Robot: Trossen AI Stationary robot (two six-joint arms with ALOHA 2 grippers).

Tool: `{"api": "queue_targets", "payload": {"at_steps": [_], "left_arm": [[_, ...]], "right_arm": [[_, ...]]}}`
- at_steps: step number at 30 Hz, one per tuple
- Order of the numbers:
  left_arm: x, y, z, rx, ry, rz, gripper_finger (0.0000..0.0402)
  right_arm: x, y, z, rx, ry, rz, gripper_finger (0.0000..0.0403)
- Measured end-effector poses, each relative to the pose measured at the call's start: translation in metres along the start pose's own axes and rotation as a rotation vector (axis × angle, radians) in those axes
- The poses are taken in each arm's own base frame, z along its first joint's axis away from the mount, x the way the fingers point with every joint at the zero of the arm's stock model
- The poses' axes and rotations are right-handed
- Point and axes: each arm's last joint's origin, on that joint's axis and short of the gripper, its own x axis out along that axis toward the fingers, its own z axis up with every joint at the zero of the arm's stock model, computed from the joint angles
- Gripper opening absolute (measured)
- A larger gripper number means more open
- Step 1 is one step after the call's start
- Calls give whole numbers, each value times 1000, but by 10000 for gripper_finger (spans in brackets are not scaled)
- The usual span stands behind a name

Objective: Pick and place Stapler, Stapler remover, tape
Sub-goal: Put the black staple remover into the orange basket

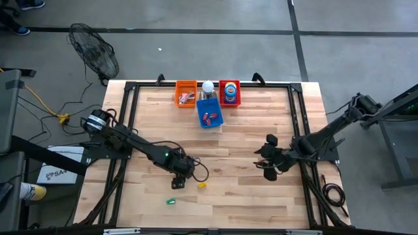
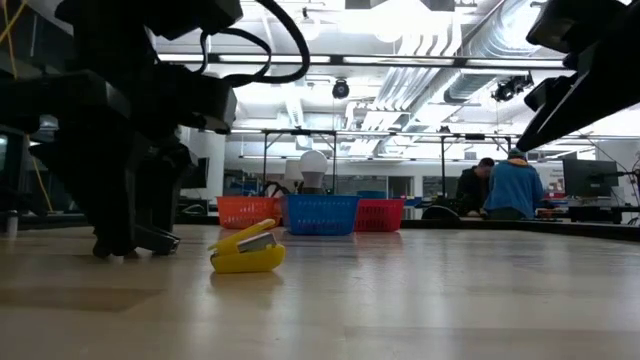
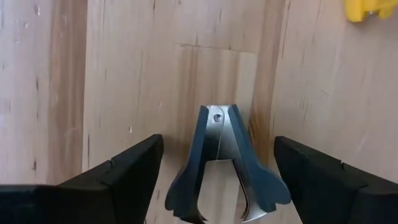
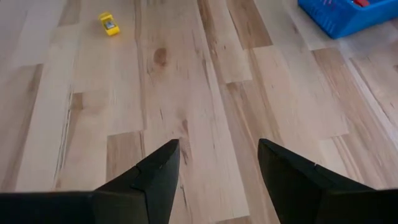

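**Left gripper set over blue staple remover, fingers wide**

The left gripper (image 1: pixel 181 177) is lowered to the table (image 1: pixel 248 140) at near-left centre. In the left wrist view a dark blue staple remover (image 3: pixel 225 168) is seen lying on the wood between the fingers (image 3: pixel 118 177), which are spread wide; no contact w/ either finger is visible. Whether the tips rest on the table can't be told.

A yellow stapler (image 1: pixel 202 185) is found just right of the left gripper, flat on the wood; it is seen again in the low view (image 2: pixel 247 250) and at the edge of the left wrist view (image 3: pixel 371 9). A small green item (image 1: pixel 171 202) lies nearer the front edge, left of centre; its kind can't be told.

The right gripper (image 1: pixel 268 164) is held at right of centre, fingers (image 4: pixel 152 174) apart, nothing between them, bare wood below.

At the far edge three baskets are lined up: orange basket (image 1: pixel 186 93) at left, blue basket (image 1: pixel 209 113) in the middle & slightly nearer, w/ red items inside, and red basket (image 1: pixel 229 93) at right w/ blue tape (image 1: pixel 229 94) rolls stacked in it. A white round object (image 1: pixel 208 86) stands between orange & red baskets.

Two people (image 2: pixel 500 187) are seen in the room beyond the table.
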Motion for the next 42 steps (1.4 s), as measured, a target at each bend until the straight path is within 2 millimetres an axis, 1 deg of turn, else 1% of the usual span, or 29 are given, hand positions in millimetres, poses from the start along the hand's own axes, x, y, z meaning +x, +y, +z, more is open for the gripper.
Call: {"api": "queue_targets", "payload": {"at_steps": [2, 5, 10, 13, 14, 18, 22, 27, 29, 33, 37, 42], "left_arm": [[0, 1, -1, -14, 13, 7, 296], [1, 1, -2, -20, 20, 10, 261], [1, 3, -4, -23, 39, 25, 169], [1, 3, -5, -22, 48, 31, 108], [1, 3, -5, -22, 47, 34, 94], [2, 8, -2, -4, 40, 48, 96], [-1, 20, 3, -46, 28, 57, 96], [-13, 41, 8, -91, -38, 181, 96], [-23, 48, 13, -108, -97, 214, 96], [-38, 64, 16, -121, -147, 293, 96], [-54, 83, 19, -156, -213, 437, 96], [-67, 113, 24, -226, -275, 623, 96]], "right_arm": [[-1, 1, -1, -5, -5, -3, 208], [-1, 2, -1, -10, -16, -14, 208], [-1, 1, 0, -40, -38, -48, 208], [-1, 0, 0, -79, -48, -67, 208], [-1, 0, 0, -98, -52, -77, 208], [-2, -2, 0, -158, -75, -141, 208], [-2, -4, 0, -190, -85, -196, 208], [2, -14, 1, -166, -40, -221, 208], [5, -21, 3, -151, -13, -240, 208], [11, -39, 10, -151, 20, -316, 208], [18, -58, 20, -146, 29, -322, 208], [24, -83, 34, -149, 13, -311, 208]]}}
